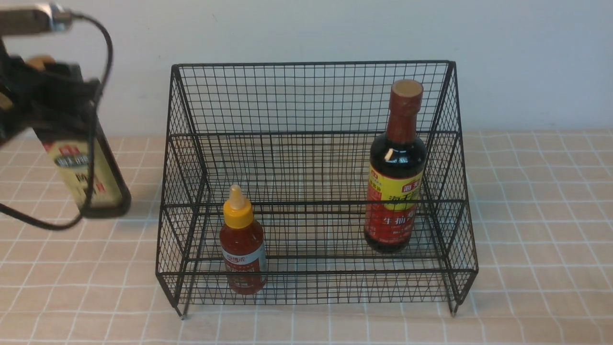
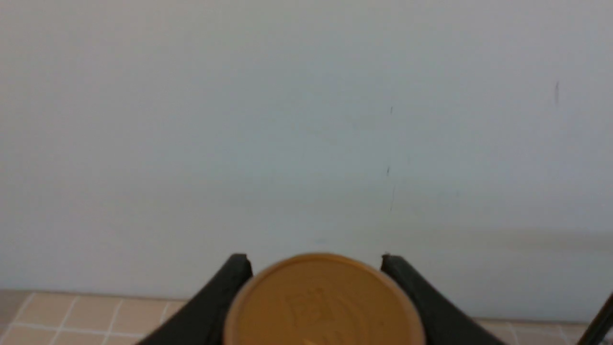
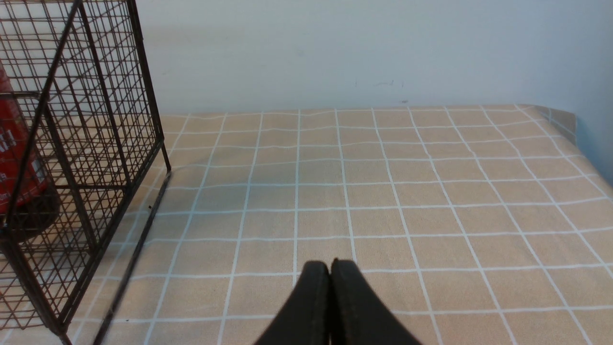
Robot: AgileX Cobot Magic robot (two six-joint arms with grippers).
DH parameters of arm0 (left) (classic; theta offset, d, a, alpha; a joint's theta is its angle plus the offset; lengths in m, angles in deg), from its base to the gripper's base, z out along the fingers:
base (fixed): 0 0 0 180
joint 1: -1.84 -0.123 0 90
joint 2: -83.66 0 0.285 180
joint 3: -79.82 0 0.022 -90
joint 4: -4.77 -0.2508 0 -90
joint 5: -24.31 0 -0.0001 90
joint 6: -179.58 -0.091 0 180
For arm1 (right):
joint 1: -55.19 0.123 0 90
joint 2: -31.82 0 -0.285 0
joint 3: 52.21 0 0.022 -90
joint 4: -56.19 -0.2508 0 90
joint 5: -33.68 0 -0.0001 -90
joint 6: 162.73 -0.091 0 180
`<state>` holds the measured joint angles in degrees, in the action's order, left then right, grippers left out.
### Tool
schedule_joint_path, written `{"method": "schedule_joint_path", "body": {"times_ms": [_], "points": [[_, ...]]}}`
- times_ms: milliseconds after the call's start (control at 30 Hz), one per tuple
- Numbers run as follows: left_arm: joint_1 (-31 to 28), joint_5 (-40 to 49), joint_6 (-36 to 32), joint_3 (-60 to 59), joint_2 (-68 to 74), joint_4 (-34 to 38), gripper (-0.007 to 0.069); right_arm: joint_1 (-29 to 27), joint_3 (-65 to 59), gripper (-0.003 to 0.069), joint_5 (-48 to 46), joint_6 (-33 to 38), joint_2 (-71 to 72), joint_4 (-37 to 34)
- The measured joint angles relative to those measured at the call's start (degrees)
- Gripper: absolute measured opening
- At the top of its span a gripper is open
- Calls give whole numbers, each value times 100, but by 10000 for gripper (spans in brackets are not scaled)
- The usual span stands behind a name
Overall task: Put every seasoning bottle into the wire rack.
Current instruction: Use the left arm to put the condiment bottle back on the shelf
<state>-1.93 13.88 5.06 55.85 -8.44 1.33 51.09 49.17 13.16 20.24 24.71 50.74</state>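
The black wire rack (image 1: 311,96) stands mid-table. The small red sauce bottle with the yellow nozzle cap (image 1: 242,242) stands on its lower tier at the left. The tall dark bottle with the red neck and red-yellow label (image 1: 396,170) stands at the rack's right and shows in the right wrist view (image 3: 17,153). My left gripper (image 1: 43,96) is shut on the dark bottle with the beige label (image 1: 88,177), held tilted above the table left of the rack; its gold cap (image 2: 323,302) sits between the jaws. My right gripper (image 3: 330,268) is shut and empty, right of the rack (image 3: 96,120).
The table carries a beige cloth with a white grid (image 1: 536,215). A white wall runs behind the rack. A black cable (image 1: 103,43) loops from the left arm down past the held bottle. The table's far right corner (image 3: 560,117) shows in the right wrist view.
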Motion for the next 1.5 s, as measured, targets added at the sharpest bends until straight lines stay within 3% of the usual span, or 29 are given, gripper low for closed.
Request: {"method": "schedule_joint_path", "body": {"times_ms": [300, 567, 733, 1500], "points": [[163, 866, 127, 1310, -908, -28, 304, 0, 0, -15, -5, 0, 0, 0], [1356, 1309, 101, 2190, -997, 20, 303, 0, 0, -15, -5, 0, 0, 0], [1737, 1289, 101, 2556, -702, 9, 303, 0, 0, -15, -5, 0, 0, 0], [1918, 1042, 101, 2649, 1315, 429, 302, 0, 0, -15, -10, 0, 0, 0]]}}
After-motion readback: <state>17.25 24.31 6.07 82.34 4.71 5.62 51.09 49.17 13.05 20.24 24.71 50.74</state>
